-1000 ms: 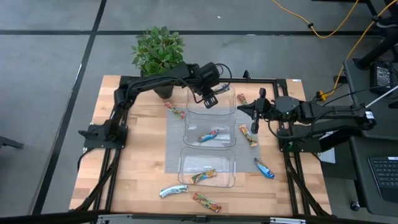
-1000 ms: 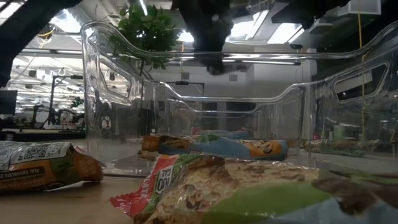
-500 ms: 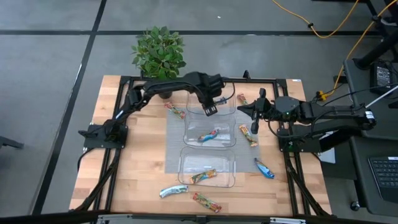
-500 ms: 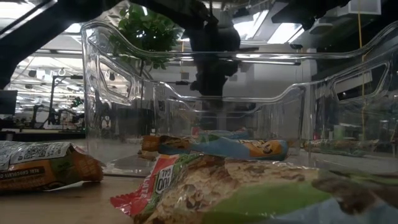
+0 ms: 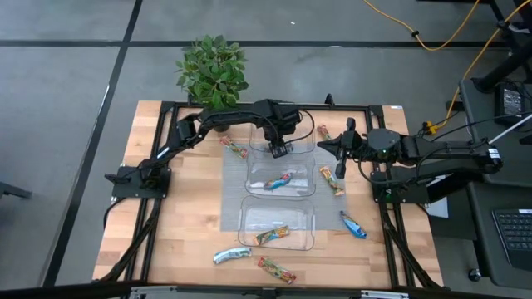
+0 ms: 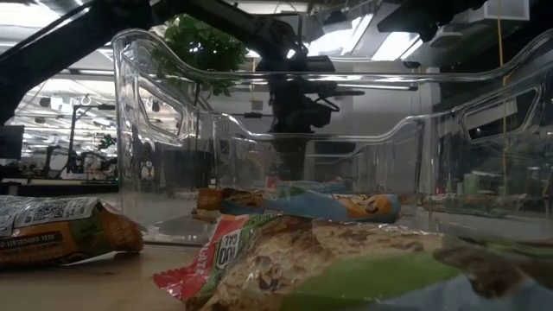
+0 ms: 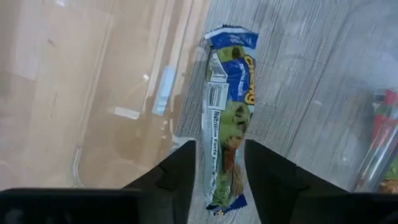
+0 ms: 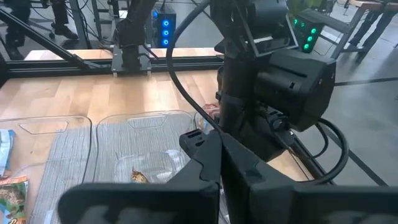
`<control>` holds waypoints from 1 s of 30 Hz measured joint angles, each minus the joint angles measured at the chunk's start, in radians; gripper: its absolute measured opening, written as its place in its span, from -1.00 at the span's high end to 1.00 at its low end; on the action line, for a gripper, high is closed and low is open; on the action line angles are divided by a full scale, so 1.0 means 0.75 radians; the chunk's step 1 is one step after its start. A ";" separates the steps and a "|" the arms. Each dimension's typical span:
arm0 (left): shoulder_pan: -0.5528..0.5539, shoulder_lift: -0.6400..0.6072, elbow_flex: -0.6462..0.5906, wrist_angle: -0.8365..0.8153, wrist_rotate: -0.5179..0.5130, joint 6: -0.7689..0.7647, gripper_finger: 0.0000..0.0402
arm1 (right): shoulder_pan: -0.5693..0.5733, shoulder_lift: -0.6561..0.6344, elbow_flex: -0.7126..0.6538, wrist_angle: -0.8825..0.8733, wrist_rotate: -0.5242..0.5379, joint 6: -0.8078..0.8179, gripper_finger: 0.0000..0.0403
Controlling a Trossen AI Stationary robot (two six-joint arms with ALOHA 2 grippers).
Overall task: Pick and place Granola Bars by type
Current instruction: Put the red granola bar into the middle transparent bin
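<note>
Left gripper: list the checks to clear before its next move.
1. Blue bar sits between the left gripper's fingers, released: ok.
2. Gripper is over the far tray, inside its outline in the high view: ok.
3. Bar low enough over the tray floor to let go: ok.
4. Far tray's other contents match this bar's type: no other contents, ok.
5. Right gripper waits beside the trays, apart from the left arm: ok.
</note>
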 joint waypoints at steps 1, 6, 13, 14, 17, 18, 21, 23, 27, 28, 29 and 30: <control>0.000 -0.002 0.000 -0.001 -0.007 0.000 0.30 | 0.000 0.000 0.000 -0.001 -0.001 0.000 0.96; -0.001 -0.045 0.000 -0.032 -0.021 0.000 0.17 | 0.000 0.000 0.000 -0.002 0.000 -0.002 0.96; -0.036 -0.158 0.000 -0.046 -0.016 -0.002 0.13 | 0.000 0.000 0.000 -0.013 0.000 -0.007 0.96; -0.043 -0.182 0.000 -0.046 -0.015 -0.009 0.13 | 0.000 0.000 0.000 -0.013 0.000 -0.007 0.96; -0.063 -0.256 0.000 -0.050 -0.013 -0.012 0.14 | 0.000 0.000 0.000 -0.013 0.000 -0.014 0.96; -0.070 -0.283 0.000 -0.057 -0.015 -0.012 0.13 | 0.000 0.000 0.000 -0.013 0.000 -0.014 0.96; -0.088 -0.370 0.000 -0.085 -0.019 -0.013 0.13 | 0.000 0.000 0.000 -0.017 0.000 -0.015 0.96; -0.104 -0.421 0.000 -0.129 -0.025 -0.012 0.13 | 0.000 0.000 0.000 -0.021 0.000 -0.038 0.96; -0.139 -0.525 0.000 -0.271 -0.079 -0.013 0.15 | 0.000 0.000 0.000 -0.022 0.002 -0.056 0.96; -0.145 -0.551 0.000 -0.319 -0.090 -0.019 0.15 | 0.000 0.001 0.000 -0.022 0.008 -0.065 0.96; -0.153 -0.573 0.000 -0.371 -0.103 -0.031 0.15 | 0.000 0.001 0.000 -0.022 0.016 -0.075 0.96; -0.162 -0.592 0.000 -0.415 -0.118 -0.048 0.15 | 0.000 0.001 0.000 -0.022 0.021 -0.081 0.96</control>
